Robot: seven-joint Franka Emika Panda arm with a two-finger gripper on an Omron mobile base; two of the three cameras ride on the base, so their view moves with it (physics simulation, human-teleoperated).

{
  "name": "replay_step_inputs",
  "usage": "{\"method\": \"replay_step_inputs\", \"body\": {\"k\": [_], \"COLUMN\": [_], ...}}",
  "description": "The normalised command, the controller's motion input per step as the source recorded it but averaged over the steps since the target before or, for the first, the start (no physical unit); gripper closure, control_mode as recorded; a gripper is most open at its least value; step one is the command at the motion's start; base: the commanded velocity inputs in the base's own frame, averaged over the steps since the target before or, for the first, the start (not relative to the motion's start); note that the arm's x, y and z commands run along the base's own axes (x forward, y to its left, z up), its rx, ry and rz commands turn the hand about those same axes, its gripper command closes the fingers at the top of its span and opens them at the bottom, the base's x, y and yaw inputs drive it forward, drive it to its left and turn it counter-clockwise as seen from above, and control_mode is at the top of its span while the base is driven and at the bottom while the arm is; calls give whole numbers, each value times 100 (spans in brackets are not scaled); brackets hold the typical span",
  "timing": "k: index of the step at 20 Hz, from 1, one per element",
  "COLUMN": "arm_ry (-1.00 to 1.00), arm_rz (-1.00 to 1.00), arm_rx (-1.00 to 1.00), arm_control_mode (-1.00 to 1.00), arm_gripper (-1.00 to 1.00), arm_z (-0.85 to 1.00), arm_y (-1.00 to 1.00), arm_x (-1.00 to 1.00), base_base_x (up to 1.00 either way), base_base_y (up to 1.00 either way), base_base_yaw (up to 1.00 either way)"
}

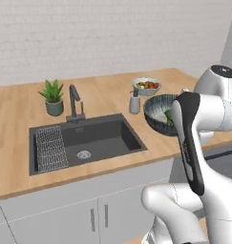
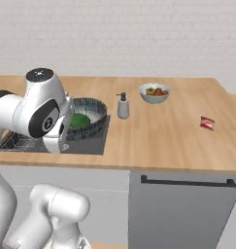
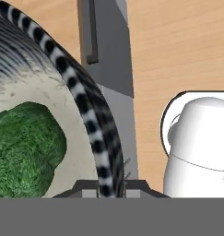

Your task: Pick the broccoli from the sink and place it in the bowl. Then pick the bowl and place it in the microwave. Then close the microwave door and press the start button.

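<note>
Inside the round speckled bowl [image 3: 92,124] lies fuzzy green broccoli [image 3: 23,147].

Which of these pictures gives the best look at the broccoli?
The hand view: the broccoli looms large and green inside the bowl, whose rim the hand grips. In the right base view it is a small green patch in the bowl; in the left base view the arm hides all but a sliver.

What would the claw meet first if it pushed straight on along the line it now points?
Nothing new: the claw is already shut on the bowl rim. Pressing on would drive it down along the wall, the broccoli lying just inside. Depth past the rim is unclear.
</note>
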Motion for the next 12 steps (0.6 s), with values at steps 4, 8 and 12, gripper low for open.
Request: {"method": "replay_step_inputs", "body": {"k": [4, 8, 12], "arm_ry": [0, 0, 0], "arm_rz": [0, 0, 0], "arm_rx": [0, 0, 0], "arm_control_mode": [100, 100, 100], "arm_gripper": [100, 100, 100], "arm_z": [0, 0, 0], "arm_y": [0, 0, 0], "arm_x": [0, 0, 0], "base_base_x": [0, 0, 0], "base_base_y": [-28, -15, -14], "base_base_yaw": [-89, -95, -94]}}
